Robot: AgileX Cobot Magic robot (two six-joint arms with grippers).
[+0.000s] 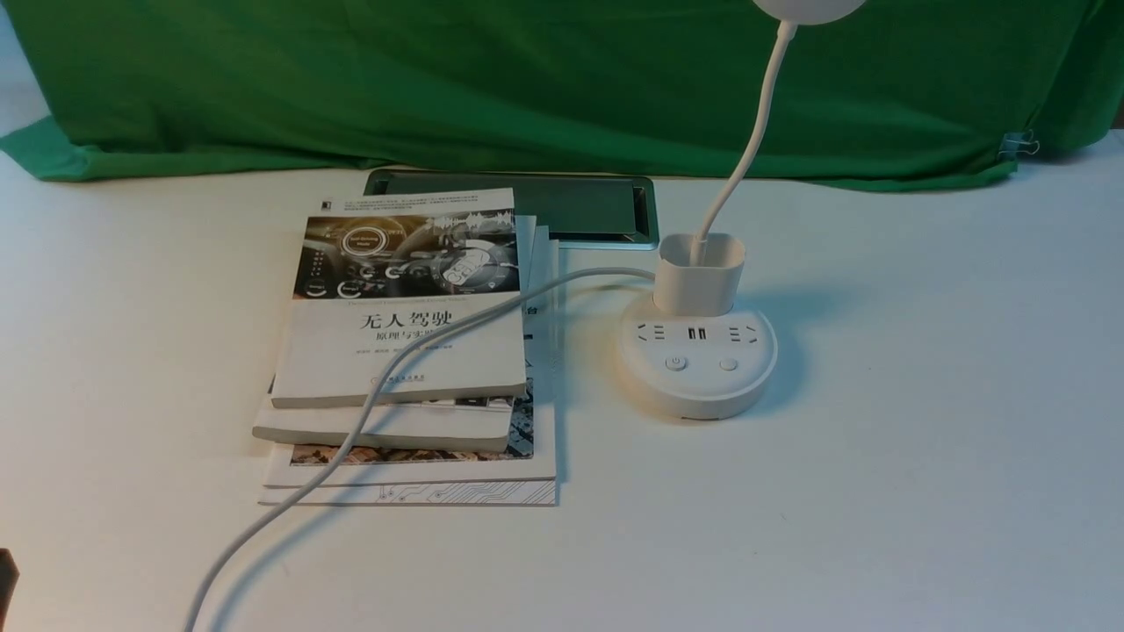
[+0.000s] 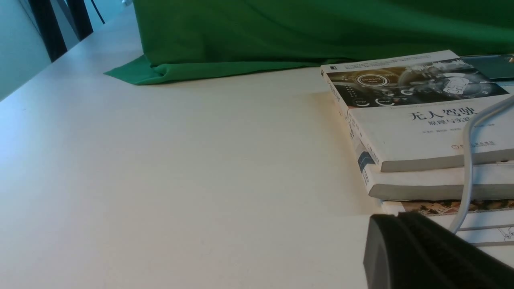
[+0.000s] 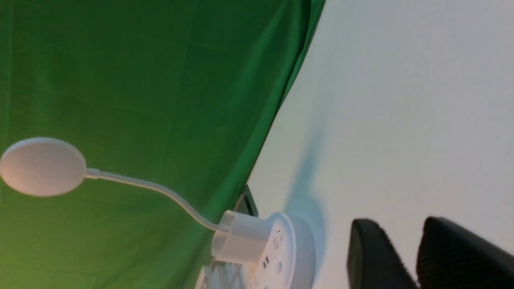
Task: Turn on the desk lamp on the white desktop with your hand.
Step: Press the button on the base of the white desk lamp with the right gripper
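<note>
A: Since its buttons must face whoever presses them, how is the desk lamp point(image 1: 698, 377) placed?
B: Desk lamp, one: upright on the white desktop point(image 1: 922, 456), nearer the far edge than the near, buttons toward the near edge. Cable, grey: over the books point(image 1: 404, 351), probably for slack.
A: And the grippers?
B: Right gripper point(image 3: 395, 220), one: fingertips apart, nothing between; likely needs one tip for a button. Left gripper point(image 2: 391, 216), one: fingertips together, empty, near the books, presumably spare.
</note>
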